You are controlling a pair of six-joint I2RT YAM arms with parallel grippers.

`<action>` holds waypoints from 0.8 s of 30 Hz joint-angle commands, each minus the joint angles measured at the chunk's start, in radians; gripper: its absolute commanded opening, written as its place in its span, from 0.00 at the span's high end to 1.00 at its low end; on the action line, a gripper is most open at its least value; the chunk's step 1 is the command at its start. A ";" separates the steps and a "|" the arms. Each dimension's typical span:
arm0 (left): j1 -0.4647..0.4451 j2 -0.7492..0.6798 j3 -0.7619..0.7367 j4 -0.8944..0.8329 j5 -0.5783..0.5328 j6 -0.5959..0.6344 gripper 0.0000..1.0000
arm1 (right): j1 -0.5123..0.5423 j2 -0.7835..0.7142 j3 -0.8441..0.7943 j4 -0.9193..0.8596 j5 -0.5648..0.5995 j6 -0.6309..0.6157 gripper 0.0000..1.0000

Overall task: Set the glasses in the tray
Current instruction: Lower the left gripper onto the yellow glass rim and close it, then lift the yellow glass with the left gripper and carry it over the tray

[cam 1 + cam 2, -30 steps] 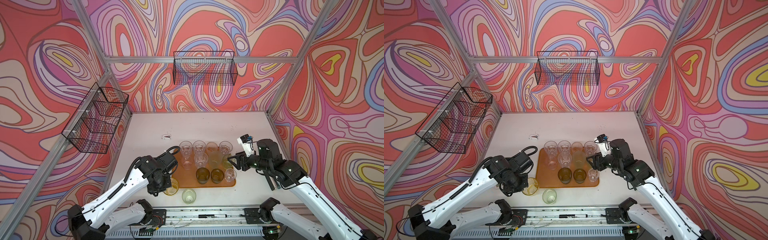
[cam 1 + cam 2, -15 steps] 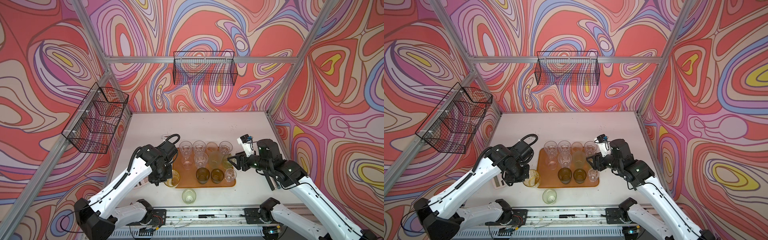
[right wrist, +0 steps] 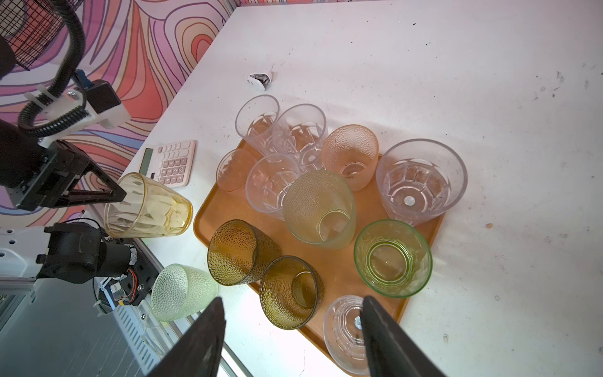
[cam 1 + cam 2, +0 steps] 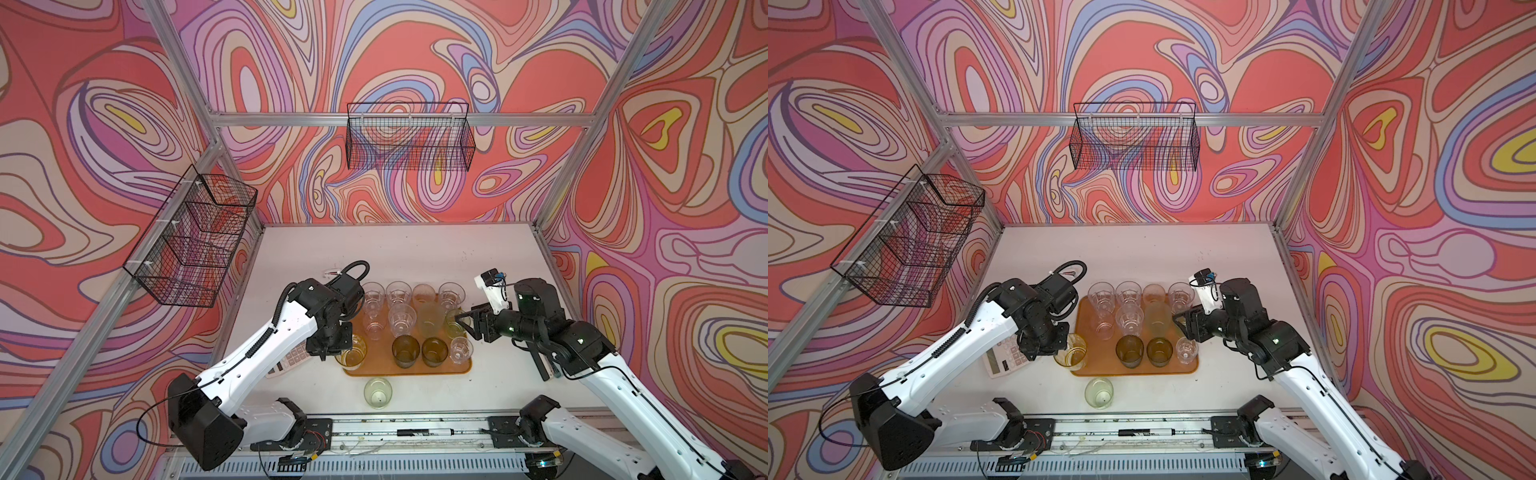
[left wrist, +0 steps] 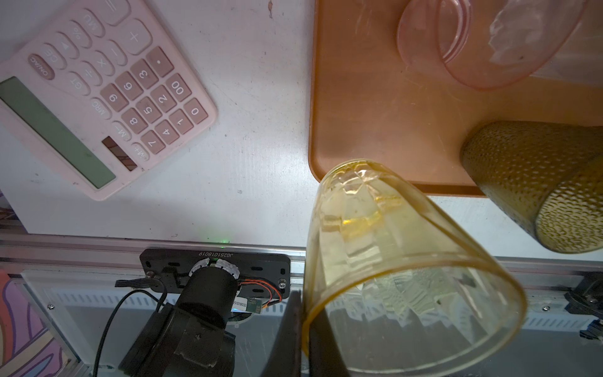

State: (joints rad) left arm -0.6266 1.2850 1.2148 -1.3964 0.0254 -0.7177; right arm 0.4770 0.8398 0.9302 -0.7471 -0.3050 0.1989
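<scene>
We find the left gripper [image 3: 117, 196] clamped on the rim of the yellow faceted tumbler [image 4: 352, 354], which is tilted over the orange tray [image 5: 359, 98] at its near left corner. The right gripper [image 3: 292, 299] stands open and empty. We judge the tumbler light, stiff and slick, so a rim pinch suits it.

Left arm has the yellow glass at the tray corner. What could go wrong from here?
The left gripper pinches the yellow glass only by its rim, so it might slip or swing. Its base is at the corner rim of the tray; released here, it could tip off. The nearby dark glass could get bumped.
</scene>
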 commanded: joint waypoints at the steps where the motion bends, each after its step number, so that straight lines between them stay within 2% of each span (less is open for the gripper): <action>1: 0.007 0.015 0.034 0.006 -0.008 0.018 1.00 | -0.003 -0.011 -0.010 0.018 -0.003 -0.010 0.32; 24: -0.006 0.104 -0.036 0.207 0.094 -0.005 1.00 | -0.003 -0.013 -0.011 0.018 -0.006 -0.010 0.32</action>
State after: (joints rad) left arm -0.6277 1.3731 1.1938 -1.2156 0.1043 -0.7105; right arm 0.4770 0.8383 0.9302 -0.7467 -0.3050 0.1989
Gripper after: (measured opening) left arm 0.071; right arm 0.685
